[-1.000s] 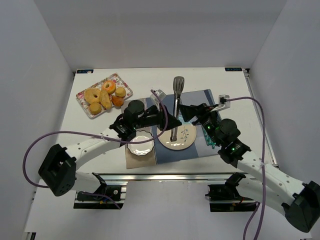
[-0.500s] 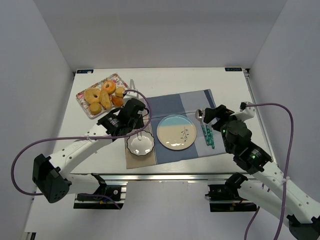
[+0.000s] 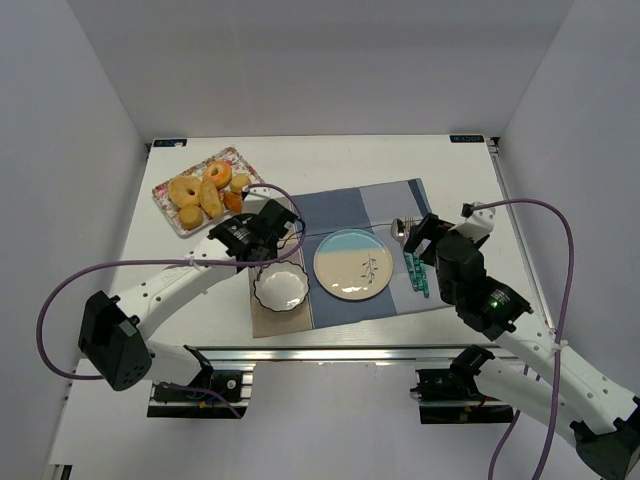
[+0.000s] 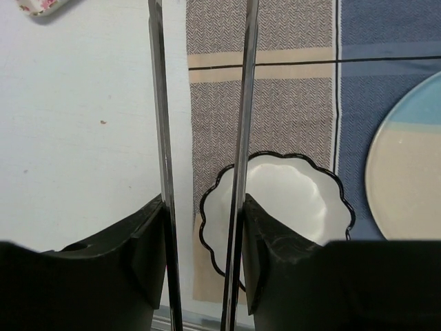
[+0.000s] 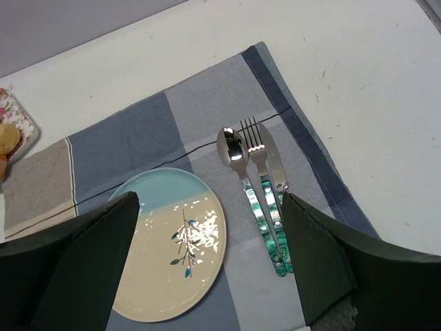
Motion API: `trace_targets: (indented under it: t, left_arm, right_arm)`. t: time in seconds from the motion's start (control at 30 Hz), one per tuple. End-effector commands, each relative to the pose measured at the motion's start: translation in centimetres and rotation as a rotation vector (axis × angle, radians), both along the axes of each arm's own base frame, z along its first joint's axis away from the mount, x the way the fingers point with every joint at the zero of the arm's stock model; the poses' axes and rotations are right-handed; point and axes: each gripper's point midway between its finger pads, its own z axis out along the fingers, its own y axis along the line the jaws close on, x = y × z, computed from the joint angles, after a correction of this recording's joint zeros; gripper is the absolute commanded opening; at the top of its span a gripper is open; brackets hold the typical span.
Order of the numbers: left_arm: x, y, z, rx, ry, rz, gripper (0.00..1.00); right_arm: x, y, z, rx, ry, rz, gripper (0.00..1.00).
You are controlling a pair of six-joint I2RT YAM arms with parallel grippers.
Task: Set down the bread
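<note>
The left gripper [image 4: 203, 201] is clamped on a pair of metal tongs [image 4: 164, 138], over the near-left placemat by the white bowl [image 4: 324, 207]. The bread [image 3: 210, 198] lies in the floral tray [image 3: 168, 213], farther back and left of it. The right gripper [image 5: 207, 207] hangs spread wide.

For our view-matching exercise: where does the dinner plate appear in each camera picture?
Top external: dinner plate at picture centre.
Left wrist: plate cut off at the right edge.
Right wrist: plate lower left of centre.
Shared landmark: the blue placemat beneath it.
</note>
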Motion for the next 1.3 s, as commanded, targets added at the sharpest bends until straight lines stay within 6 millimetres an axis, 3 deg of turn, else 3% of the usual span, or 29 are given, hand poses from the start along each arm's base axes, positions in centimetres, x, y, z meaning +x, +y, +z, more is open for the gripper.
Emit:
trace_targets:
  t: [0.0, 0.03, 0.1, 0.13, 0.3, 0.4, 0.63, 0.73, 0.77, 0.8, 1.27]
  left_arm:
    - [2.0, 0.7, 2.1, -0.022, -0.074, 0.047, 0.52]
    - [2.7, 1.7, 1.9, -0.032, -0.069, 0.071, 0.52]
    - [3.9, 1.7, 1.4, -0.107, -0.042, 0.036, 0.49]
    - [4.9, 3.5, 1.3, -0.129, -0.045, 0.087, 0.48]
    - [7.4, 4.6, 2.5, -0.179, -0.072, 0.053, 0.52]
    - [8.2, 6.5, 3.2, -0.171, -0.068, 0.109, 0.51]
    - [10.6, 9.8, 0.8, -0.175, 0.022, 0.181, 0.57]
    - [11.7, 10.4, 0.1, -0.183, 0.058, 0.186, 0.58]
    - [11.7, 10.5, -1.2, -0.169, 0.104, 0.193, 0.58]
    - [12.3, 10.6, -0.8, -0.166, 0.1, 0.199, 0.58]
    - [12.1, 11.7, -3.8, -0.104, 0.198, 0.27, 0.63]
  right_arm:
    - [0.5, -0.5, 2.1, 0.009, -0.061, -0.034, 0.89]
    - [0.6, -0.6, 2.0, 0.004, -0.061, -0.036, 0.89]
    - [0.7, -0.5, 1.8, -0.003, -0.057, -0.037, 0.89]
    - [0.7, -0.4, 1.5, -0.007, -0.052, -0.034, 0.89]
    - [1.2, 0.2, 0.7, -0.038, -0.027, -0.017, 0.89]
    - [1.4, 0.4, 0.4, -0.051, -0.017, -0.018, 0.89]
    - [2.0, -0.2, -0.3, -0.1, -0.015, -0.054, 0.89]
    - [2.1, -0.4, -0.5, -0.106, -0.01, -0.065, 0.89]
    - [2.1, -0.5, -0.6, -0.109, -0.009, -0.068, 0.89]
    - [2.2, -0.6, -0.6, -0.11, -0.011, -0.075, 0.89]
    - [2.5, -1.4, -1.3, -0.126, 0.002, -0.111, 0.89]
